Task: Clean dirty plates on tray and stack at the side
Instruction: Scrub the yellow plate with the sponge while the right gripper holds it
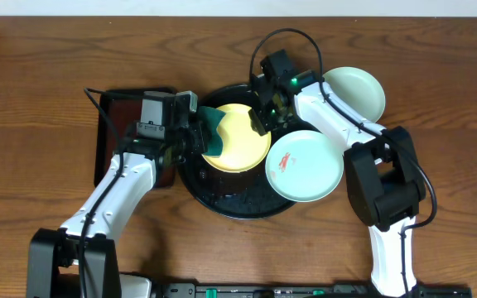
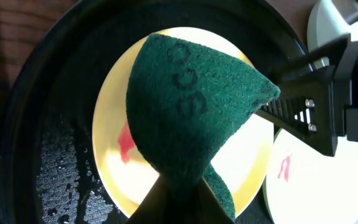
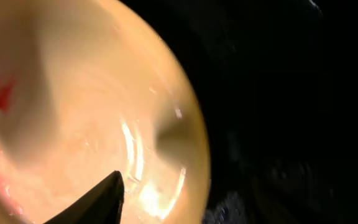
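One yellow plate (image 1: 243, 142) at scrub step: left gripper (image 1: 195, 136) pinches green scouring pad (image 2: 191, 106) above red smear (image 2: 126, 143); right gripper (image 1: 262, 120) at rim, fingers about half open. Next: press pad down, wipe.

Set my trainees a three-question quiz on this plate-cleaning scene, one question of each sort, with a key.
1. True or false: the yellow plate lies on the round black tray.
2. What do the left arm's jaws pinch? A: a green scouring pad. B: a white cloth. C: nothing.
3. Fill in: ___ plates show a red smear.
Key: 1 true. 2 A. 3 two: the yellow plate and the mint plate at the tray's edge.
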Tool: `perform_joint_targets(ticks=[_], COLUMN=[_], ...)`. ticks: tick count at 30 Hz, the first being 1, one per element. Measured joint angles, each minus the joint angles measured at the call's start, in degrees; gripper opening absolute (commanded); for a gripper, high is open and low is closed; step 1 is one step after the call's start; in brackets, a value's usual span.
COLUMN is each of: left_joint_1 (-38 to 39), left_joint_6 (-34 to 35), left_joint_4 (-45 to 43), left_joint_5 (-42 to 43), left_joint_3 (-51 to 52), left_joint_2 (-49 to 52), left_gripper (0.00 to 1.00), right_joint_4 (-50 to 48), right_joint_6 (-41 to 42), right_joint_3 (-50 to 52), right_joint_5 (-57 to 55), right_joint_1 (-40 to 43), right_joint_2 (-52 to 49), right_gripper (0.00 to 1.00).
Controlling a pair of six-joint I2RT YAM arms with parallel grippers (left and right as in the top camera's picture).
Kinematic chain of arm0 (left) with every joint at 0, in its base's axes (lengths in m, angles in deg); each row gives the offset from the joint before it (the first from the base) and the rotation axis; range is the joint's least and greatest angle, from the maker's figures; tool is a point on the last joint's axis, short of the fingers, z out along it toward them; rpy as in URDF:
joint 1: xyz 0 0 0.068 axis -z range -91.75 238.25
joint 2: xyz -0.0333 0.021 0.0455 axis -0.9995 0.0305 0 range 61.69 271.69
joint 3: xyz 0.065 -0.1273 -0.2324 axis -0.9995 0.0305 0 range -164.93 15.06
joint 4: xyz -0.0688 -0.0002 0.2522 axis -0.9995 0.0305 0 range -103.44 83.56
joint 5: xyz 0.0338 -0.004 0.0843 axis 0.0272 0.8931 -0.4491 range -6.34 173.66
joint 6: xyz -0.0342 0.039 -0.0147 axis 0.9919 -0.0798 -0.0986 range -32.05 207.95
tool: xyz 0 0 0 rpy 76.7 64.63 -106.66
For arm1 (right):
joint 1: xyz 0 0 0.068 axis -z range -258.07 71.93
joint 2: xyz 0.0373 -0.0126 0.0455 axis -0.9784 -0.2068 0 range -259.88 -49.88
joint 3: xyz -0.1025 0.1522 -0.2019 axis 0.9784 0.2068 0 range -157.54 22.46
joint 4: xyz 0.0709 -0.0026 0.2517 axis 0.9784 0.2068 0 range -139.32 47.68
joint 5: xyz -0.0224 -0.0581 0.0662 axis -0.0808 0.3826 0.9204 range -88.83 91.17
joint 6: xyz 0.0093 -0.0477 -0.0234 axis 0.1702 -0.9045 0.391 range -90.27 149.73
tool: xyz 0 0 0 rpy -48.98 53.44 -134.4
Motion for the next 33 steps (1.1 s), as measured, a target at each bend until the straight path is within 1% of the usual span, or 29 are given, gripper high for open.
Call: perform_joint_targets(ticks=[4, 6, 7, 10, 11, 20, 25, 29, 33], left_joint_1=[0.0, 0.0, 0.0, 0.0, 0.0, 0.15, 2.38, 5.38, 6.29], left_joint_6=[0.2, 0.24, 0.24, 0.42, 0.68, 5.99, 10.86, 13.42, 15.3], left_joint_4=[-0.48, -0.48, -0.48, -0.81, -1.01, -2.62, -4.61, -7.89, -11.06], left_joint_5=[-0.02, -0.02, -0.02, -0.02, -0.02, -0.02, -0.07, 0.02, -0.55], left_joint_3=[0.0, 0.0, 0.0, 0.0, 0.0, 0.0, 0.0, 0.0, 0.0], left_joint_2=[0.0, 0.0, 0.0, 0.0, 0.0, 0.66, 4.81, 8.66, 11.58], left_gripper=[0.08, 0.08, 0.07, 0.07, 0.07, 0.07, 0.07, 0.07, 0.07], right_joint_4=[2.78, 3.74, 3.89, 3.54, 3.26, 2.25, 1.7, 1.6, 1.64], right_joint_6=[4.63, 6.58, 7.52, 9.44, 9.55, 12.11, 13.2, 13.81, 13.99], right_joint_3=[-0.02, -0.02, -0.02, -0.02, -0.02, -0.02, -0.04, -0.07, -0.07], right_joint_5=[-1.4, -1.75, -1.97, -2.32, -2.38, -2.91, -2.89, -2.8, -2.78], right_joint_1=[0.0, 0.0, -0.02, -0.13, -0.24, -0.85, -0.94, -0.94, -0.94], right_joint_2=[0.0, 0.0, 0.0, 0.0, 0.0, -0.26, -0.92, -1.05, -1.07], right_gripper=[0.41, 0.33, 0.28, 0.06, 0.02, 0.01, 0.01, 0.01, 0.01])
